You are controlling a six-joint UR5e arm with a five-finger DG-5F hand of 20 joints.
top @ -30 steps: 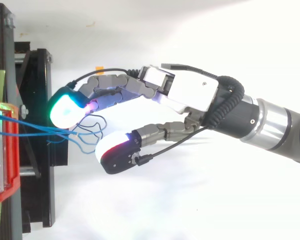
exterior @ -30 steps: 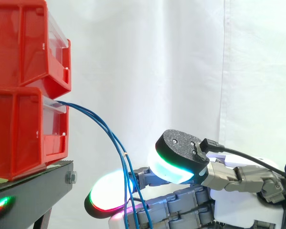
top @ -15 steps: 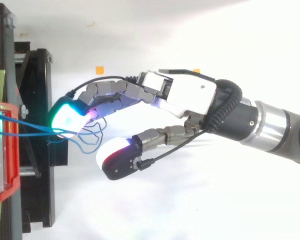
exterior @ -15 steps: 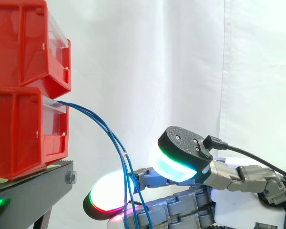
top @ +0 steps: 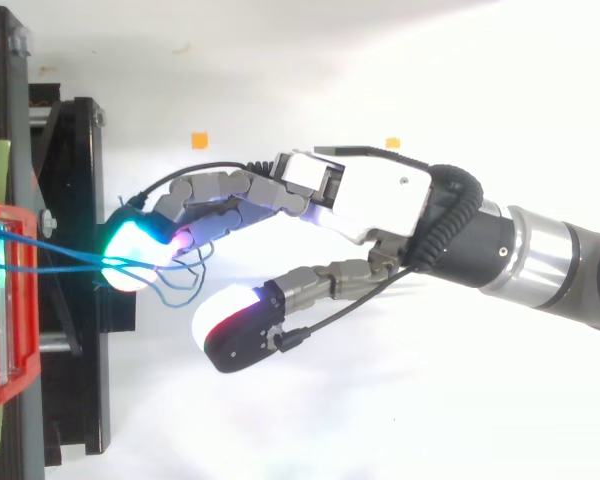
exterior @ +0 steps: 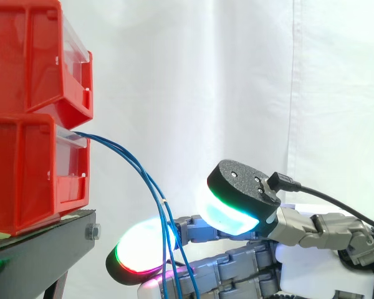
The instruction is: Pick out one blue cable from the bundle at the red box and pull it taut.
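Where the blue cables (exterior: 115, 146) leave the front lip of the lower red bin (exterior: 25, 174), they point away from the bin toward the side view's right. They then bend and run steeply downward, so their long axis slants from upper left to lower right. Seen from above, the strands run roughly straight from the bin toward the hand (top: 380, 195) and end in loose loops beneath the fingers (top: 130, 262). The cables hang slack. The hand is partly open, with its fingers bent and reaching toward the black stand (exterior: 43, 249), and the thumb (top: 230, 325) well apart from them. The strands cross at the leading fingertip pad; actual contact cannot be confirmed. Nothing is held between thumb and fingers. An upper red bin (exterior: 31, 56) sits stacked on the lower one.
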